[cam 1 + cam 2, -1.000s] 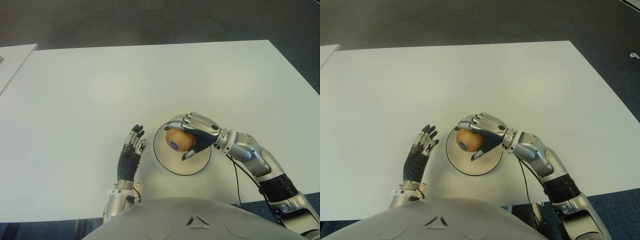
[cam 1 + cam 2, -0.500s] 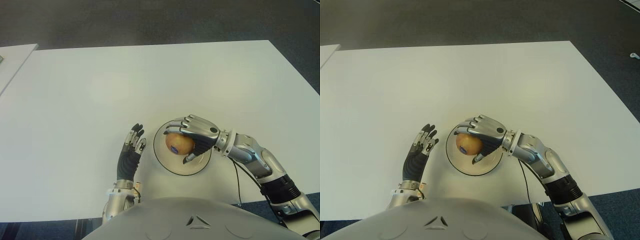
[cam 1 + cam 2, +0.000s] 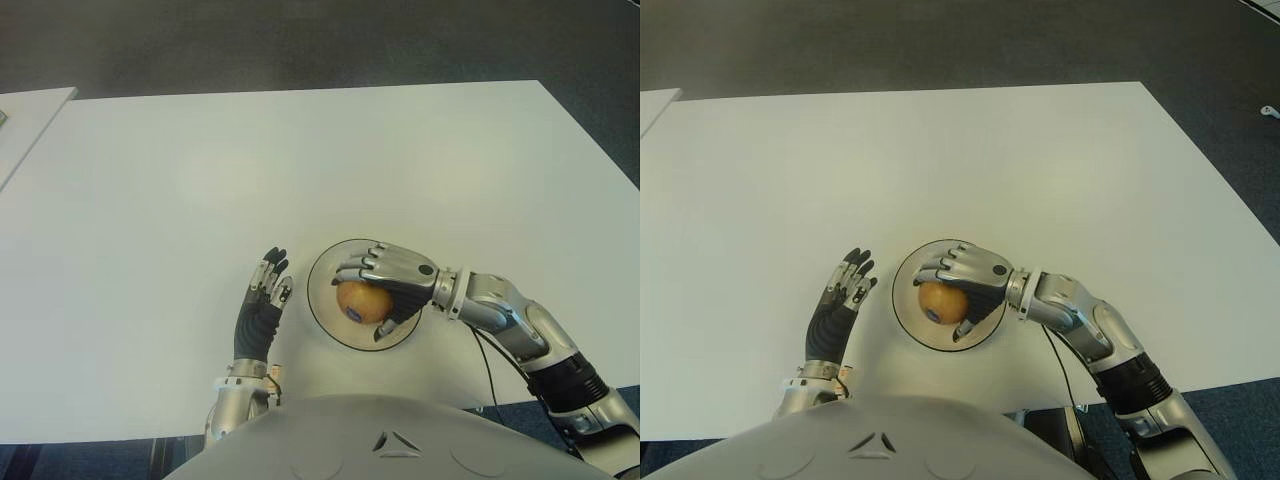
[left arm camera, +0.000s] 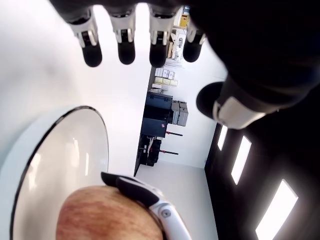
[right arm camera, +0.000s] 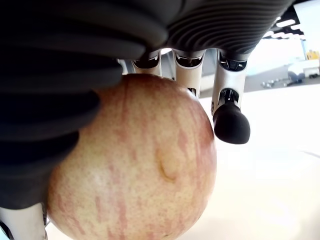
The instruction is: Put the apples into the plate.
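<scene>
Right hand (image 3: pixel 385 285) is over the plate (image 3: pixel 322 270), lower centre of the eye views, fingers curled around the apple (image 3: pixel 361 300). Apple sits inside the plate's rim, low in the dish; eye views don't settle whether it touches the plate surface.

Right wrist view fills in the grip: apple (image 5: pixel 135 160) pressed against the dark ribbed palm, fingers (image 5: pixel 230 122) wrapped over its far side, one black fingertip standing slightly off the skin. Yellow-red streaked skin is clear here; the eye views only show an orange-tan ball with a small dark sticker facing the robot.

Left hand (image 3: pixel 262 305) shows just left of the plate in the lower centre, palm toward the plate, fingers straight and loosely spread, holding nothing. Left wrist view confirms: four extended fingertips (image 4: pixel 126 52) along the upper edge, thumb off to the right, nothing between them. That view also catches the plate's black rim (image 4: pixel 102 135) at lower left, the apple (image 4: pixel 107 217) at the bottom edge, and one right-hand finger laid across it.

Rest of the white table is bare.
</scene>
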Tool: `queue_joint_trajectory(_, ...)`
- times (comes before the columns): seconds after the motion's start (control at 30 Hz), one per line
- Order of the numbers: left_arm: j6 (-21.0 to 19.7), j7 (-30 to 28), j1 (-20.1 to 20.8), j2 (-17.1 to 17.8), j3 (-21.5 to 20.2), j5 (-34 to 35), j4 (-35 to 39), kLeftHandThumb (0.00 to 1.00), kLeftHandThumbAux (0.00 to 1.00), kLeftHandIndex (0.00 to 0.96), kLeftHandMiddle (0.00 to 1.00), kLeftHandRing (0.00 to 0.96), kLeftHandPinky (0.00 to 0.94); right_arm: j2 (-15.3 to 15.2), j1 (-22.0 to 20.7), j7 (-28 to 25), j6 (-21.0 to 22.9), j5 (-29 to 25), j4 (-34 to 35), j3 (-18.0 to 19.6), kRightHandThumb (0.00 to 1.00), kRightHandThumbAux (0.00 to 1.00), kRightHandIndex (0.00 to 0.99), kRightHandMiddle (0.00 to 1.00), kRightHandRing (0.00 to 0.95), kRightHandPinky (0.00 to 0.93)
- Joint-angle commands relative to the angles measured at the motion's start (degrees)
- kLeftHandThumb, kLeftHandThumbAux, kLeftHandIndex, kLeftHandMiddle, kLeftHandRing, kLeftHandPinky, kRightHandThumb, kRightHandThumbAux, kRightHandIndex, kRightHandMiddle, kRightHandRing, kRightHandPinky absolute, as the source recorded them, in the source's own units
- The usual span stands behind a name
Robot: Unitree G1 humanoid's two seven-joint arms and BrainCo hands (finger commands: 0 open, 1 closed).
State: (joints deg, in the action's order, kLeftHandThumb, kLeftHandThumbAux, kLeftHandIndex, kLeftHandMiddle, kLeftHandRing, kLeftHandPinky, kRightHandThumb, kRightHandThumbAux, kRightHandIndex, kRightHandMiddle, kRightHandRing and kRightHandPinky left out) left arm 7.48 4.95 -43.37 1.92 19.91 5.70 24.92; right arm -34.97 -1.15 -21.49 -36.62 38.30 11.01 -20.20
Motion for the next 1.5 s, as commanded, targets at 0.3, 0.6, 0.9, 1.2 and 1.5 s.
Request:
queue_joint_trajectory(0.3, -0.72, 0.57, 0.04, -2.96, 2.43, 0.66, 1.25, 0.260, 0.562, 0.073, 0.092, 0.081, 0.128, 0.09, 1.25, 0.72, 0.53, 1.96, -0.28, -0.79, 0.712, 0.718, 0.442, 0.831, 0.806, 0.802)
queue_joint_trajectory(0.6, -0.31, 0.44, 0.29, -2.79, 2.15, 0.54, 0.82, 0.265, 0.580, 0.080, 0.096, 0.086, 0.128, 0.33, 0.28, 5.62, -2.87, 4.26, -3.30, -0.88, 0.710, 0.717, 0.441, 0.829, 0.806, 0.787)
queue_joint_trajectory(0.9, -0.84, 0.07, 0.50, -2.35, 2.11, 0.77, 0.96, 0.263, 0.569, 0.061, 0.082, 0.082, 0.127, 0.99, 0.29, 7.45, -3.00, 3.26, -4.70, -0.79, 0.510, 0.651, 0.396, 0.464, 0.427, 0.384)
queue_joint_trajectory(1.2, -0.40, 0.18, 0.60, -2.40, 2.15, 0.42, 0.72, 0.267, 0.571, 0.054, 0.088, 0.096, 0.133, 1.20, 0.65, 3.95, -0.09, 1.02, -3.66, -1.16, 0.123, 0.431, 0.133, 0.129, 0.102, 0.089)
queue_joint_trajectory(1.5, -0.46, -0.36, 0.81, -1.75, 2.16, 0.20, 0.63, 0.260, 0.565, 0.052, 0.077, 0.084, 0.117, 0.84, 1.35, -0.48, 3.68, -0.16, -1.23, -1.09, 0.043, 0.366, 0.033, 0.039, 0.006, 0.003)
